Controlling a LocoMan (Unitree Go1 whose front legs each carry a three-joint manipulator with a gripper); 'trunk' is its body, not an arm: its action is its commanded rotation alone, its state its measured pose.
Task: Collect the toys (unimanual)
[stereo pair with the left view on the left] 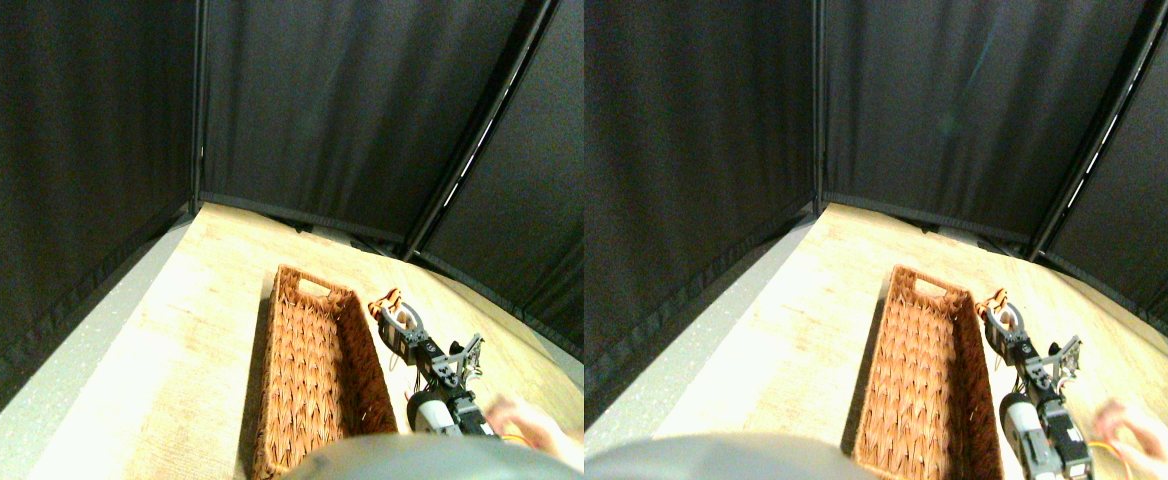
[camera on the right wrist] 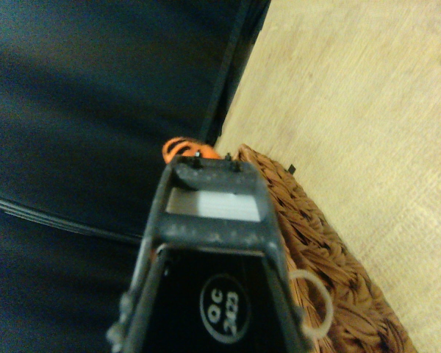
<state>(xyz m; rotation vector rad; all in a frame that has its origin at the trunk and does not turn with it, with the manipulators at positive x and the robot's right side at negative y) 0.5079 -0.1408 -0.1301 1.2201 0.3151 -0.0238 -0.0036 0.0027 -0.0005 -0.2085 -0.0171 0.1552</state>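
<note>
Our right gripper is clamped on the striped tiger toy, held just off the wicker basket rim at its 2 o'clock. A person's blurred hand sits at 4 o'clock by the arm base.

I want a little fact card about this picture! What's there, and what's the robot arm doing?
Floor: pale wood floor
Basket: long brown wicker basket, nothing visible inside
Toy: orange-black striped tiger at the tip of the right gripper, beside the basket's right rim
Held or not: held at the jaws' tips
Person: blurred hand at the lower right, near the arm
Background: black curtains
</note>
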